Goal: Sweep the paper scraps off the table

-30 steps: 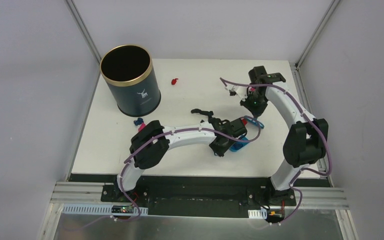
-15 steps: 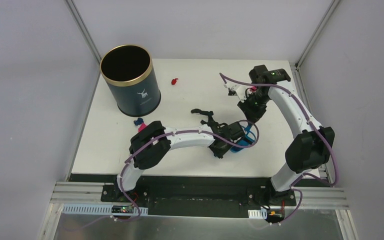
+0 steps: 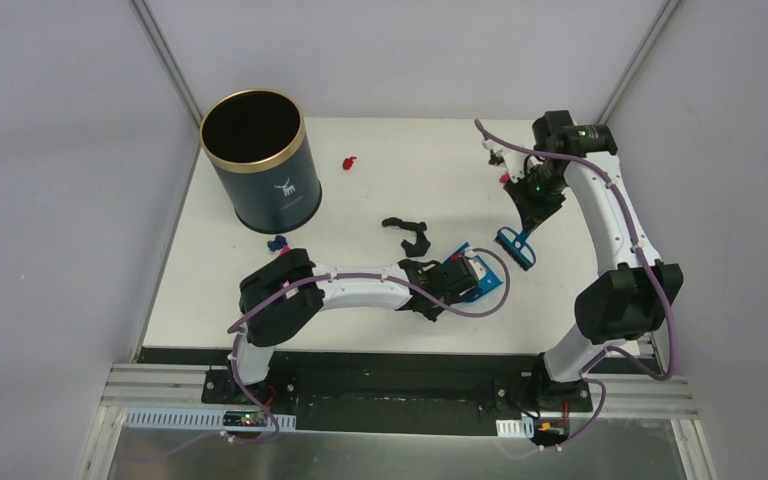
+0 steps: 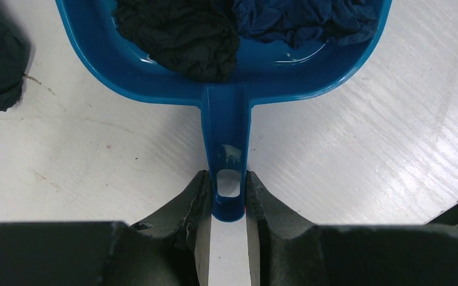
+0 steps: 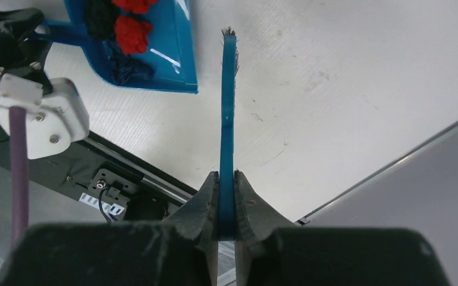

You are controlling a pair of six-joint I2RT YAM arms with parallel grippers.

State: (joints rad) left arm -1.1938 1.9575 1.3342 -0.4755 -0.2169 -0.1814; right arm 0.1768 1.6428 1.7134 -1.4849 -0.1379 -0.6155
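My left gripper point(image 4: 228, 199) is shut on the handle of the blue dustpan point(image 4: 226, 83), which lies flat on the white table point(image 3: 390, 170). Black point(image 4: 179, 36) and dark blue point(image 4: 298, 18) paper scraps lie in the pan, and red ones point(image 5: 132, 33) show in the right wrist view. My right gripper point(image 5: 227, 179) is shut on the blue hand brush point(image 5: 228, 107), held just right of the dustpan point(image 3: 467, 277). Loose scraps lie on the table: a red one point(image 3: 349, 161), black ones point(image 3: 407, 226) and a blue-and-pink pair point(image 3: 278, 244).
A dark navy bin point(image 3: 260, 160) with a gold rim stands at the back left. The table's black front rail point(image 3: 390, 355) runs just behind both arm bases. The left arm's elbow hangs next to the blue-and-pink scraps.
The right arm has risen, lifting the brush off the dustpan's mouth. The left arm has kept the dustpan nearly still, and it is now in plain sight.
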